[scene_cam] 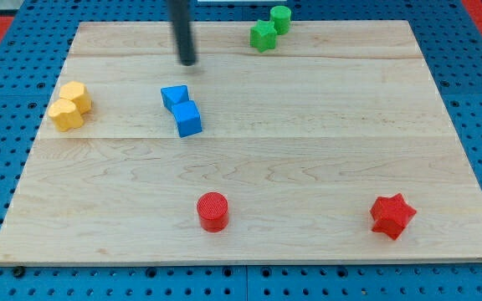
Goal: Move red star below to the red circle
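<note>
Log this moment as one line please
tip above blue blocks, touching nothing | red star right of red circle, apart | arm moving

I have one view only: it looks down at a slant from the near edge of the board [249, 159], taking in almost the whole wooden surface.

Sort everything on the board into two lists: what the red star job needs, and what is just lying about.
Belongs to the job:
- red star, near the view's bottom right
- red circle, bottom centre
- my tip, near the top, above the blue blocks and touching none

Just lying about:
- two blue blocks
- two yellow blocks
- green star
- green circle
</note>
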Controlling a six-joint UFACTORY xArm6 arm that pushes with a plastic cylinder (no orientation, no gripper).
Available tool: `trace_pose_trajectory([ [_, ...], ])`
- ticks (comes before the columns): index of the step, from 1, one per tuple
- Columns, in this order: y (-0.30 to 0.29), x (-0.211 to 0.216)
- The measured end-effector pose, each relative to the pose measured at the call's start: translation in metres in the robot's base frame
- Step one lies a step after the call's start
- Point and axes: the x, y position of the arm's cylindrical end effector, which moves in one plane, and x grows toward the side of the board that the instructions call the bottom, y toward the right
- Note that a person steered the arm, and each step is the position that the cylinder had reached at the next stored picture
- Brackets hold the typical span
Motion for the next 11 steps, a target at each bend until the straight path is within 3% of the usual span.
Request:
trace_pose_trajectory([
  [1,0.118,0.012],
  [2,0.232,0.062],
  [3,0.302,0.145],
  [4,0.317,0.213],
  [5,0.315,0.274],
  [6,0.236,0.291],
  [7,0.096,0.289],
  [8,0.025,0.28],
  [9,0.059,0.272],
  [10,0.097,0.332],
  [11,0.059,0.332],
])
